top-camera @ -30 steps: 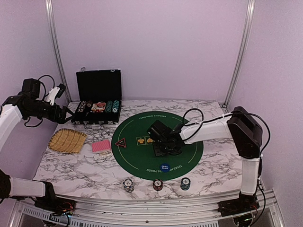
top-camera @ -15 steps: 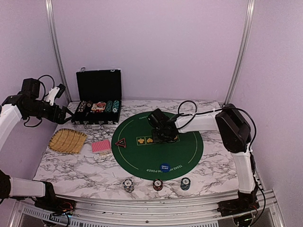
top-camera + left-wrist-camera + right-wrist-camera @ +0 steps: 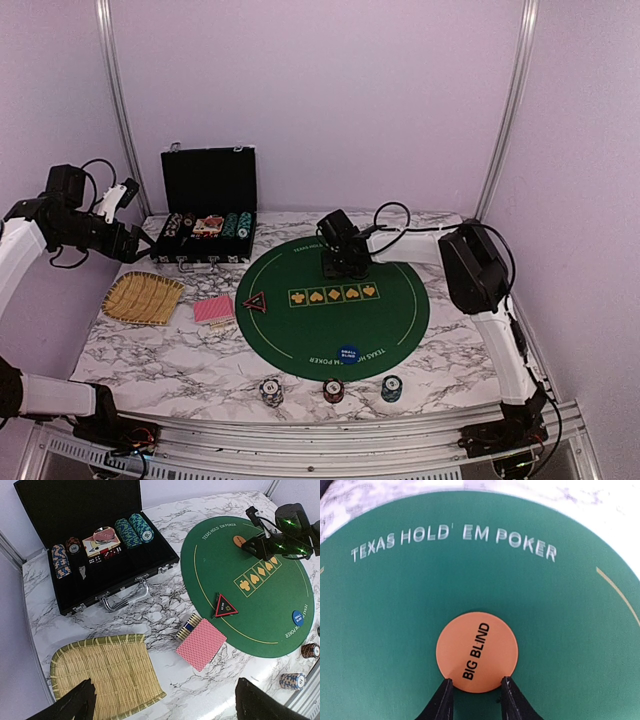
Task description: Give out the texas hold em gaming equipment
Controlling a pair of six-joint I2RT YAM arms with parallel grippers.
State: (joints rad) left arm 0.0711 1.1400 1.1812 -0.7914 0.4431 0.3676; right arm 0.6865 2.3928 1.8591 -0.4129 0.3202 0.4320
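The right claw [image 3: 475, 686] has its fingertips at the near rim of the orange disc [image 3: 476, 651], which lies flat by the far edge of the green mat [image 3: 380, 630]. The left claw [image 3: 165, 705] hangs wide open over the straw tray [image 3: 107, 672]

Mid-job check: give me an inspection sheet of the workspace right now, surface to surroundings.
Surface: marble table with a round green mat.
Job's things: orange disc at the mat's far edge; blue disc at its near edge; triangle at its left edge; red-backed cards beside the mat; three chip stacks along the table's near edge.
Clutter: empty woven tray; open black case holding more chips.
Claws: left claw open, raised, holding nothing; right claw fingertips at the orange disc's near rim, grip unclear.
Cables: black cable loop over the right arm.
Surroundings: lilac walls, metal frame posts.
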